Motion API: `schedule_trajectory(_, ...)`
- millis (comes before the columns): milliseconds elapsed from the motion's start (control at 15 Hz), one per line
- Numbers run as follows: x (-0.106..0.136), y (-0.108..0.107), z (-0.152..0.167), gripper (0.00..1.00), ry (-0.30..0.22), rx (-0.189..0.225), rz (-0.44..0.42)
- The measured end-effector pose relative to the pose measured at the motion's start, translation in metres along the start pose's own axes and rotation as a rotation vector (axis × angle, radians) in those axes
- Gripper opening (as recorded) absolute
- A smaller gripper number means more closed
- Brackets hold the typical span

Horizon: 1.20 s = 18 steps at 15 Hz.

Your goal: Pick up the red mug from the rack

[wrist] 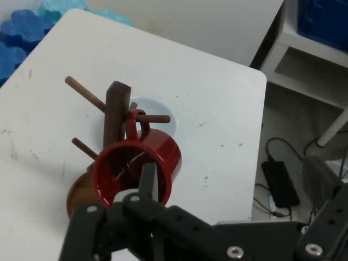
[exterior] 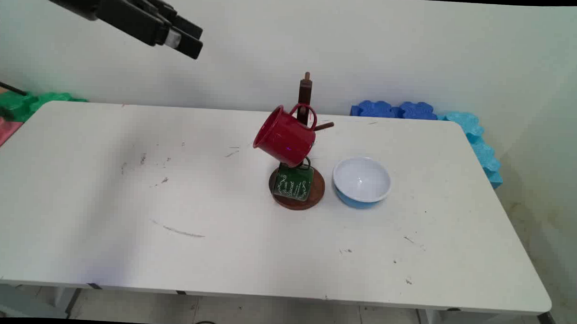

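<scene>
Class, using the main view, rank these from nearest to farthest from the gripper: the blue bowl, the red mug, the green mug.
Gripper is at upper left, raised above the table.
1. Red mug, hanging on the wooden rack's peg, tilted toward the gripper.
2. Green mug, lower, over the rack's base.
3. Blue bowl, right of the rack.

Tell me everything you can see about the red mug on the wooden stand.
The red mug is glossy, enamel-looking, with a rolled rim and a loop handle. It hangs by that handle from an upper peg of the wooden mug tree, tilted, its open mouth toward the table's left side and its inside bare. Below it a green mug hangs on the same stand. The gripper is far off, high to the left.
</scene>
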Motion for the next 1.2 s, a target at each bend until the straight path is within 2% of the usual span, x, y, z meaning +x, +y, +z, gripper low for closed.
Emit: schedule_trajectory(1200, -0.005, 0.002, 0.036, 1.0, -0.056, 0.009, -0.106)
